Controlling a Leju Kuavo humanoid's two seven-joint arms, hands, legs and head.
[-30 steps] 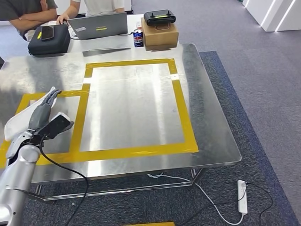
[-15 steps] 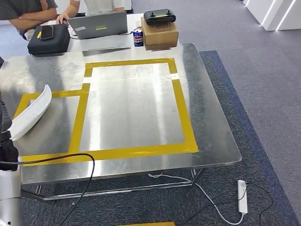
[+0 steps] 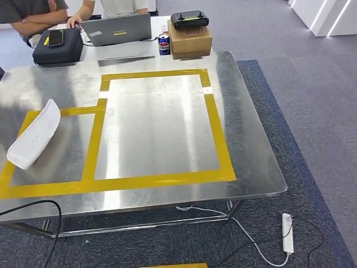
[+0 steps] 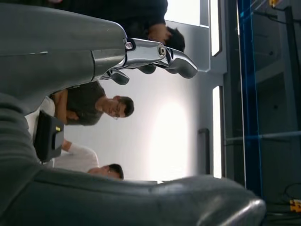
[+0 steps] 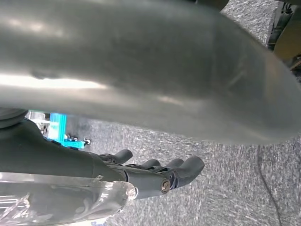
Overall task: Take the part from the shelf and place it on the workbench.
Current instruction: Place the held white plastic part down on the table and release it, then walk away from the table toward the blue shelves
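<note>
The white curved part (image 3: 34,134) lies free on the metal workbench (image 3: 160,128), at its left side inside the smaller yellow-taped rectangle (image 3: 93,139). In the left wrist view my left hand (image 4: 106,56) has its fingers (image 4: 167,54) stretched out and its thumb (image 4: 199,202) well apart, with nothing between them; it faces people and a bright wall. My right hand (image 5: 106,169) hangs over grey carpet, its fingers (image 5: 177,169) extended and empty.
Behind the workbench, a second table carries a laptop (image 3: 116,29), a black case (image 3: 58,46), a can (image 3: 163,44) and a cardboard box (image 3: 189,40) with a black controller on top. People (image 3: 33,14) sit there. A black cable (image 3: 38,205) and a power strip (image 3: 287,233) lie low at the front.
My left arm and hand have pulled back down and to the left, out of the head view. The white part, which the hand was on, now lies alone on the workbench.
</note>
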